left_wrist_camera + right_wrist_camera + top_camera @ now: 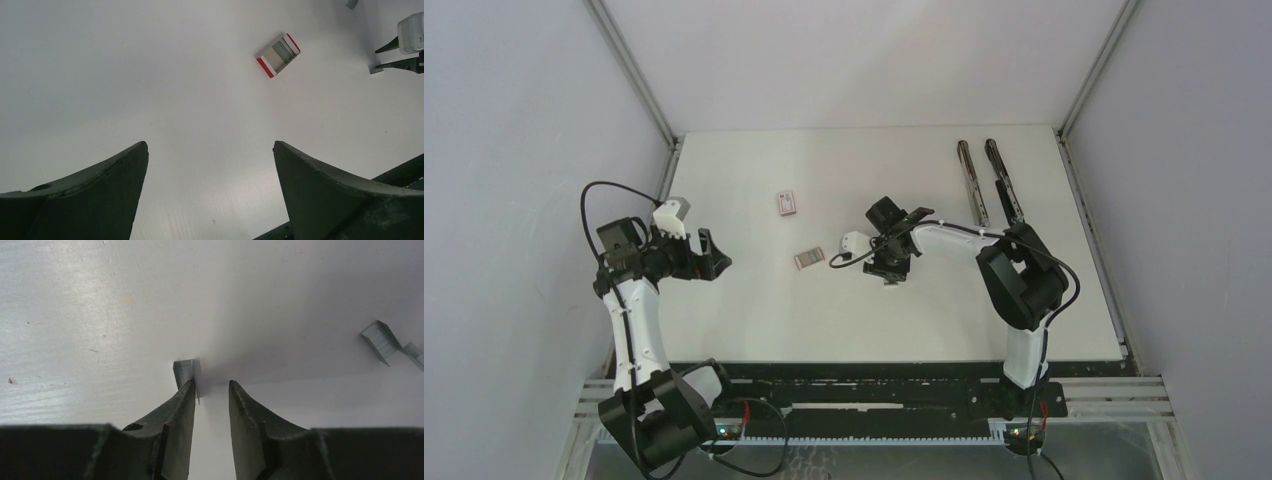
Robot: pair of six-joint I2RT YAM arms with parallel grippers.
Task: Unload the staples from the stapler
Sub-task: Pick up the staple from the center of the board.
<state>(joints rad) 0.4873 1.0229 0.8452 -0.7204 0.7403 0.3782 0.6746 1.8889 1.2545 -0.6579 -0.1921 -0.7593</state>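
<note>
My right claw hangs low over the middle of the counter. Its fingers are narrowly apart with nothing between them. One short strip of staples lies on the surface touching one fingertip, not in the gap. To do this pick well, I would nudge the claw sideways until that strip is centred between the fingers, settle down to the surface, then pinch slowly across its long flanks. So thin and slick a piece will likely skate or flip. A second strip and a third strip lie close together on the counter, well apart from the first, so I count three. Two staplers lie side by side at the far right corner. Two small boxes sit nearer the centre. My left claw hovers by the left edge, spread wide and holding nothing.
</note>
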